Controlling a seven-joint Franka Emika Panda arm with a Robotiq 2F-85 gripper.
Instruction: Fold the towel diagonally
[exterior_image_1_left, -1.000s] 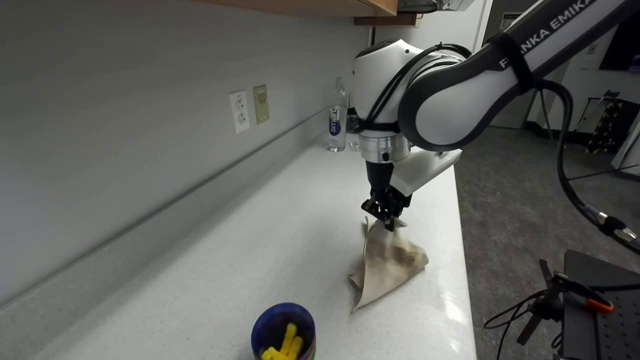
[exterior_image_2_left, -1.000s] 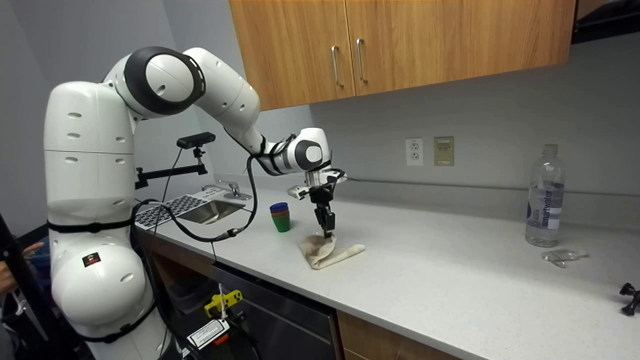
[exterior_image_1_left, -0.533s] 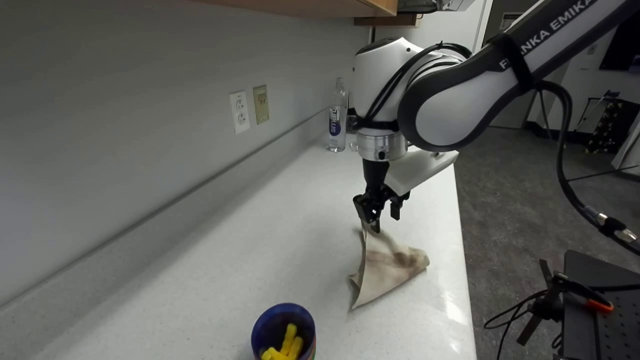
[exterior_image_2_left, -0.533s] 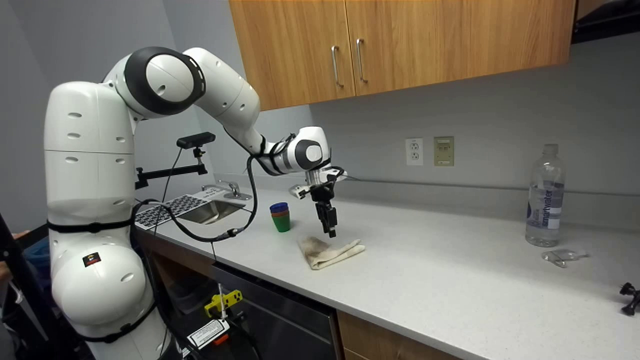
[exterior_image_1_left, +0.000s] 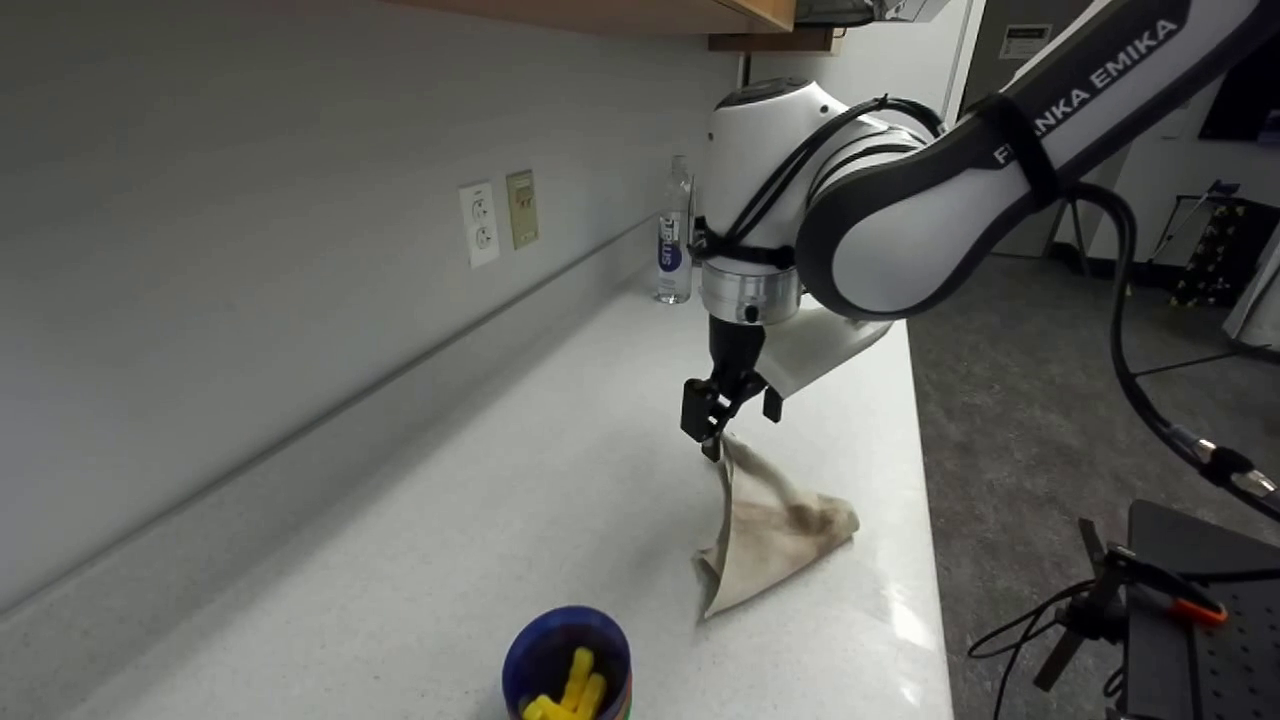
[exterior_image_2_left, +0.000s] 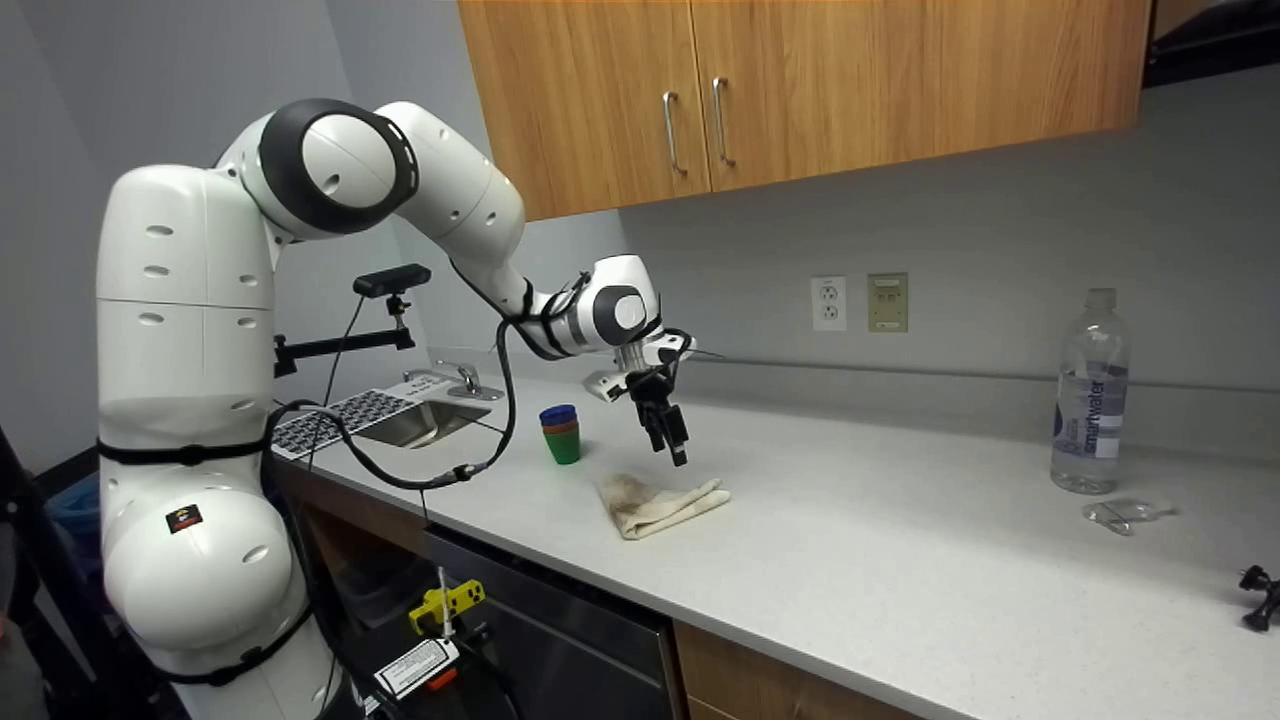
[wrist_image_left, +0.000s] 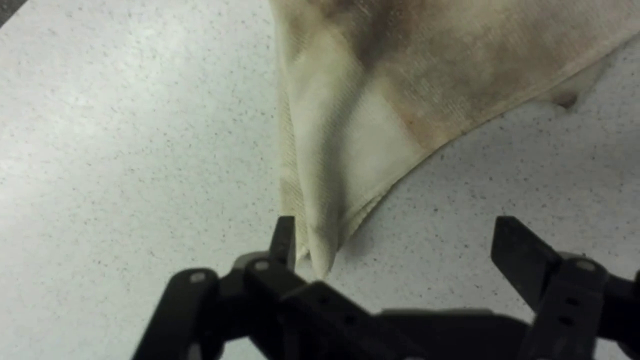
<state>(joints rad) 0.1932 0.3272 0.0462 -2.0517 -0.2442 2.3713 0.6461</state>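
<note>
Tapering — smudged, woven towel (wrist_image_left: 395, 80); speckled counter (wrist_image_left: 150, 150) beneath

Had wide room on the counter (exterior_image_2_left: 900, 545), from towel (exterior_image_2_left: 650, 512) to water bottle (exterior_image_2_left: 1090, 420) and back to the wall (exterior_image_1_left: 330, 250). Met stacked cups (exterior_image_2_left: 561, 440) on the towel's opposite side, past a narrower gap. Stopped higher up at the cabinet (exterior_image_2_left: 800, 90). Showed space between the parted fingers of the gripper (wrist_image_left: 395, 237), with the towel's tip near one. Faced a hanging cable (exterior_image_2_left: 462, 473) toward the front, perhaps, at a depth hard to judge.
</note>
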